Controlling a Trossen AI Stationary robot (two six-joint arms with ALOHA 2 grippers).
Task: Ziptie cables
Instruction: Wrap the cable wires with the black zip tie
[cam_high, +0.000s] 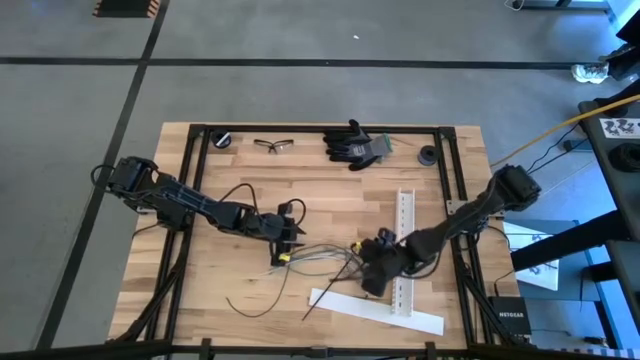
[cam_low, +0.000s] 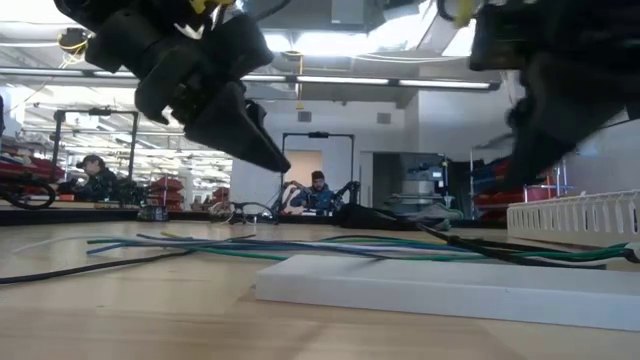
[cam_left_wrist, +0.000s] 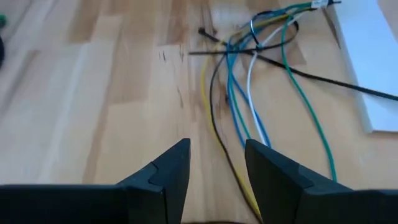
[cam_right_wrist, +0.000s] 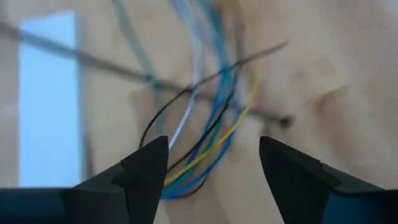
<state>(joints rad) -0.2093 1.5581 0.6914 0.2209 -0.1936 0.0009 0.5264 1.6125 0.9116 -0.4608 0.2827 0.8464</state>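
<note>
Pale plank table (cam_high: 330, 195) — thin limp cables (cam_high: 325, 252)

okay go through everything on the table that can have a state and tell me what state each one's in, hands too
left hand: open, empty, over the cables' end.
right hand: open, empty, above the bundle.
cables: loose on the table, not tied.
ziptie: straight, lying across the cables, unfastened.
safety glasses: unfolded.
gloves: piled at the far edge.
</note>
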